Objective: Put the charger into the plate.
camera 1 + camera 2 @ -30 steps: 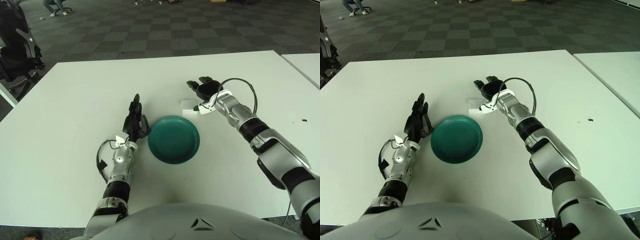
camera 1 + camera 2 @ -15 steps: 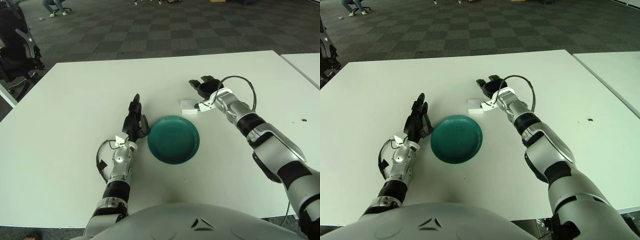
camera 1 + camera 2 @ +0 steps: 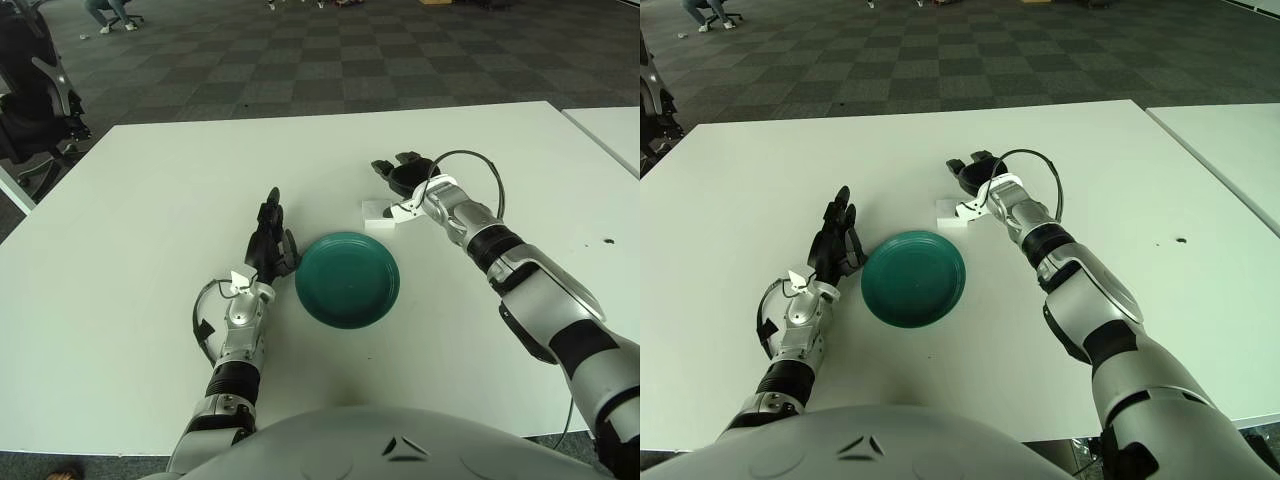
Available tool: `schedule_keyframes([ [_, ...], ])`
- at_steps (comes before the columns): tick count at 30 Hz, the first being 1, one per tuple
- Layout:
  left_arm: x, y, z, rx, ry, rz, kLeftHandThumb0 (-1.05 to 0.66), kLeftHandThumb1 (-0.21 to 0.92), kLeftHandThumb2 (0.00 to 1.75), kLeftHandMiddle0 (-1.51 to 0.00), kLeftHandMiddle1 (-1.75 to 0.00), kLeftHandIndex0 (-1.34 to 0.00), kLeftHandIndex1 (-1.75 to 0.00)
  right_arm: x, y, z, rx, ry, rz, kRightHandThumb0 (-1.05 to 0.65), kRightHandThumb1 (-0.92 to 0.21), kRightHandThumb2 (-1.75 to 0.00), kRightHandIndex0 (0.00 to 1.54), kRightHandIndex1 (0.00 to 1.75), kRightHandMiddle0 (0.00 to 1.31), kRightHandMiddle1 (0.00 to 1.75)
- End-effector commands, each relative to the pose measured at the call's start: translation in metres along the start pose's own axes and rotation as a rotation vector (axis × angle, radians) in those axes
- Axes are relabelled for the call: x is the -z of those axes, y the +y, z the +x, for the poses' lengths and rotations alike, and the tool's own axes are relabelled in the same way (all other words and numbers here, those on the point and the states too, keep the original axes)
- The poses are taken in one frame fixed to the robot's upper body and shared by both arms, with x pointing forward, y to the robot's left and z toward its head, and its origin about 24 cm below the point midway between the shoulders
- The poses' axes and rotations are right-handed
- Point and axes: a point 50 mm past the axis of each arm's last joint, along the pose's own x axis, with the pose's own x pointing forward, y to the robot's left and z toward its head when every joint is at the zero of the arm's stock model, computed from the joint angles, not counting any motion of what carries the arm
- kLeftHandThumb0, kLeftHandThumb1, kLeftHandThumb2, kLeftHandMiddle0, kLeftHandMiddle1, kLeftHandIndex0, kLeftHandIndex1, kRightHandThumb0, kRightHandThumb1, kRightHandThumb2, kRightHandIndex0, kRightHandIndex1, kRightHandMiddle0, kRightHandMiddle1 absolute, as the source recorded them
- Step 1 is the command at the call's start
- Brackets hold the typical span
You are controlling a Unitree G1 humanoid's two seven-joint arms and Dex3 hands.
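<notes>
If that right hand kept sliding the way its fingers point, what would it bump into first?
Probably nothing. The right hand shows just beyond the small white block-shaped charger, its open fingers pointing toward the robot's left and away. Only bare white table shows along that line; the round teal plate sits nearer the robot.

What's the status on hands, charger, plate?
Right hand open, just behind the charger, no grasp. Charger on the table, off the green plate, nothing between them. Left hand open, idle left of the plate.
</notes>
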Motion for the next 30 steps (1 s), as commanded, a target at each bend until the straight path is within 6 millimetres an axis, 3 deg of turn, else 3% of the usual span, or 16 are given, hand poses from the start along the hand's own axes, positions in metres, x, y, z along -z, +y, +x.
schedule_keyframes([
  [1,0.050,-0.006,-0.055,-0.095,0.234,-0.089,-0.98,0.92,1.10,0.00,0.00,0.00,-0.20,-0.002,-0.010,0.000,0.018,-0.010,0.026,-0.95,-0.92,-0.58,0.10,0.00,0.00,0.06],
  [14,0.049,-0.008,-0.053,-0.093,0.241,-0.044,-0.99,0.92,1.09,0.00,0.00,0.00,-0.11,-0.009,-0.025,-0.010,0.034,-0.050,0.031,-1.00,-0.92,-0.61,0.10,0.00,0.02,0.08],
  [30,0.048,-0.009,-0.052,-0.078,0.243,-0.023,-1.01,0.92,1.09,0.00,0.00,0.00,-0.09,-0.013,-0.027,-0.017,0.021,-0.060,0.014,-1.03,-0.92,-0.65,0.09,0.00,0.00,0.15],
])
